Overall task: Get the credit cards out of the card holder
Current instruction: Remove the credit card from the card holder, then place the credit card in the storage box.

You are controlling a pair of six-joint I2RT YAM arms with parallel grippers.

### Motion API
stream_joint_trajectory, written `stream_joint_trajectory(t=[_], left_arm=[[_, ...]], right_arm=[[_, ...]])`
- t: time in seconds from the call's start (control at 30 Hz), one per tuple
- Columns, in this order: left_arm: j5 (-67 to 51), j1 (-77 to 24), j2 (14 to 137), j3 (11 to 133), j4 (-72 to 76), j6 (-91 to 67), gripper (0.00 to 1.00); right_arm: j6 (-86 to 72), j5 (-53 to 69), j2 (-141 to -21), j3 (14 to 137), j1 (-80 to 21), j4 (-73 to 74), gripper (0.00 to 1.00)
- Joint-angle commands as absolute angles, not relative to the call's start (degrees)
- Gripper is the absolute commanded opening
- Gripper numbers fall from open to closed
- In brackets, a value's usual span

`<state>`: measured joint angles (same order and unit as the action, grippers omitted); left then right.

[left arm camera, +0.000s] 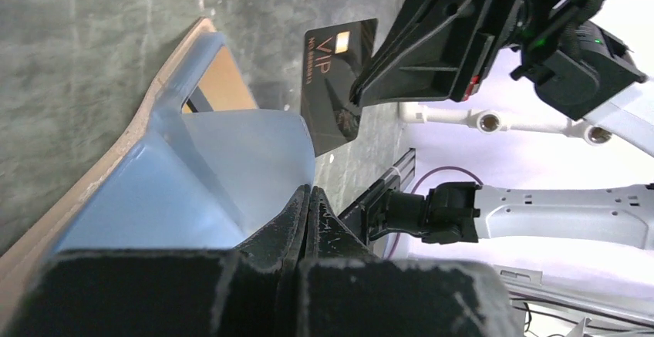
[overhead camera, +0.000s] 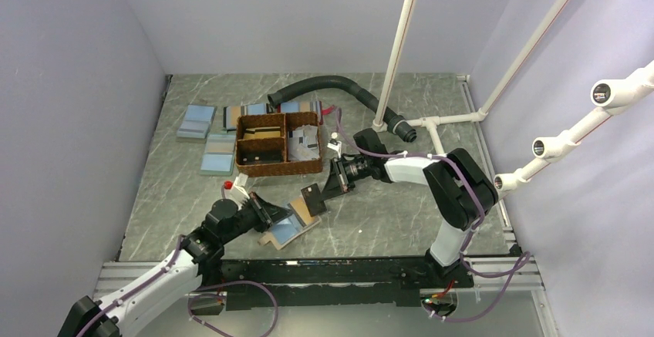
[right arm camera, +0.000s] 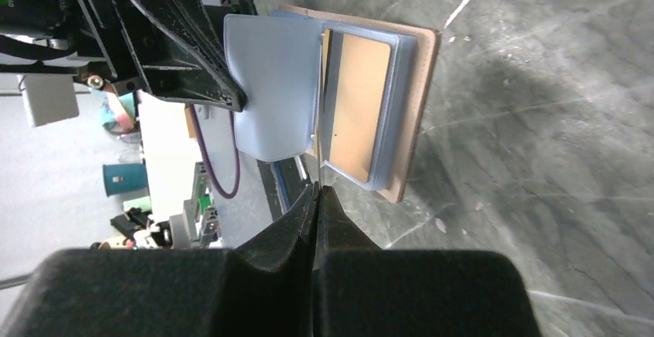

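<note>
The left gripper (left arm camera: 308, 198) pinches the card holder (left arm camera: 154, 190) by its flap. The right gripper (right arm camera: 318, 192) pinches the black VIP card (left arm camera: 335, 82) by its edge, so it may slip.

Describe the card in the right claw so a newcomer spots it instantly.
Start at the brown woven basket mid-table; just in front of it is the open card holder. Beside that, the right claw pinches the card: black with gold VIP lettering, unlike the tan card in the holder.
</note>
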<state>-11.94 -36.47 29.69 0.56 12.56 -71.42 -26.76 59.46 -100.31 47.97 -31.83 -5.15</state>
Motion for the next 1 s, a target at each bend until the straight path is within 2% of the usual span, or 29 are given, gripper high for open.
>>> stream_joint_trajectory(t=[0.0,0.13,0.27,0.4,0.73,0.97], left_arm=[[-10.30,-36.45,28.32,-0.45,6.96,-72.69,0.00],[-8.76,-36.46,28.65,4.08,-4.37,-72.07,0.00],[-7.64,-36.45,29.98,7.99,-12.76,-70.73,0.00],[-7.85,-36.47,32.11,9.83,-14.07,-69.30,0.00],[-8.02,-36.47,36.12,14.65,-16.95,-64.12,0.00],[-6.55,-36.47,35.38,17.24,-22.43,-62.76,0.00]], right_arm=[[-21.52,56.56,-98.97,50.68,-31.29,-1.76,0.00],[-18.67,57.09,-96.91,52.01,-31.35,-0.27,0.00],[-13.31,57.74,-96.23,57.00,-31.37,7.31,0.00],[-6.93,58.56,-98.31,64.47,-31.38,15.29,0.00],[10.20,60.14,-107.93,89.76,-31.95,36.28,0.00],[18.15,53.38,-116.70,111.97,-32.61,45.62,0.00]])
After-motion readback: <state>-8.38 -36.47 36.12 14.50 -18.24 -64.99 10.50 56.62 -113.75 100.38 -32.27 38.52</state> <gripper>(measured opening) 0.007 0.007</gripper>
